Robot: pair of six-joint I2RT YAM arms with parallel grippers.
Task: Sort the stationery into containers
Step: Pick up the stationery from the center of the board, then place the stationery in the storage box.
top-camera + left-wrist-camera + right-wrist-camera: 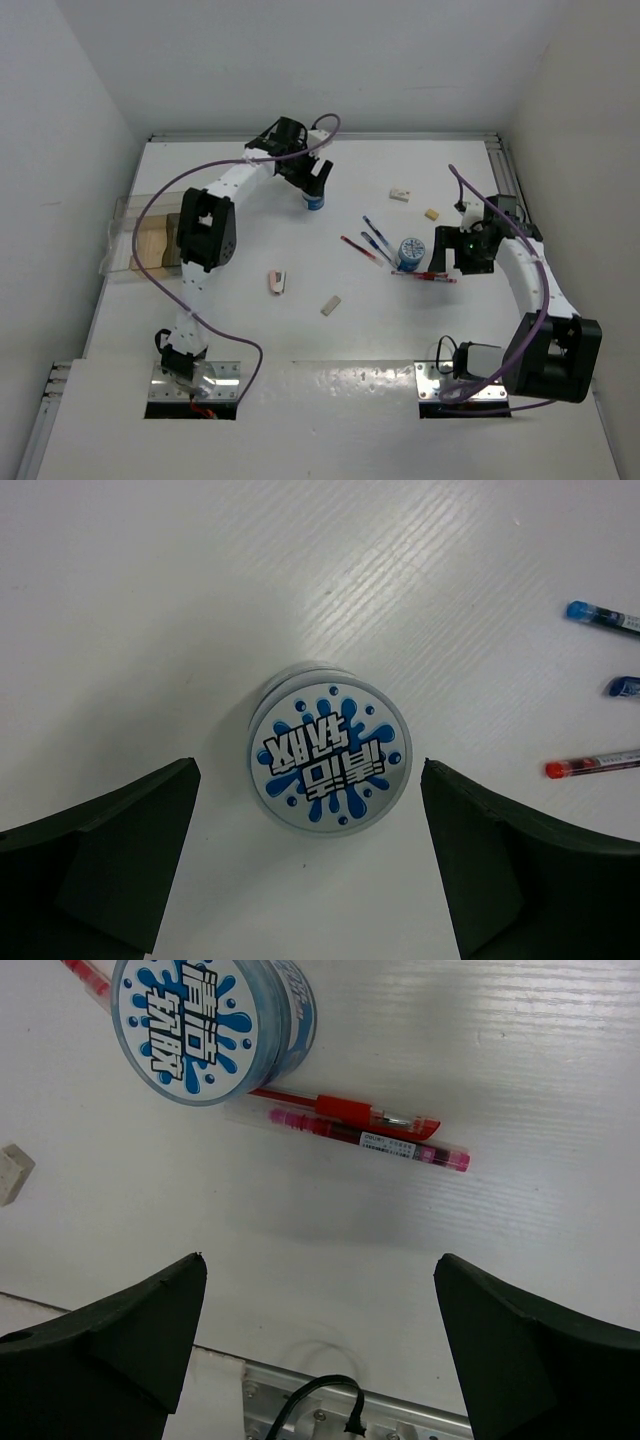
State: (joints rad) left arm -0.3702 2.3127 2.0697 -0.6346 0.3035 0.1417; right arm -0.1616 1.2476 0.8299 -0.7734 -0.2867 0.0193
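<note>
Each lid bore white Chinese lettering on blue splashes. The first roll (328, 762) sat mid-frame within the left gripper (308, 772), jaws spread; the second roll (195, 1020), upper left beside red pens (345, 1110), lay above the right gripper (320, 1260), jaws equally spread.

Three thin red pens (358, 249) and two blue pens (372, 228) lie on the white table (380, 330). Two round blue-white rolls (409, 252). Three small eraser blocks (402, 194), beige or white. One pink-white piece (277, 281). One clear plastic box (125, 215) at the table's left edge.
</note>
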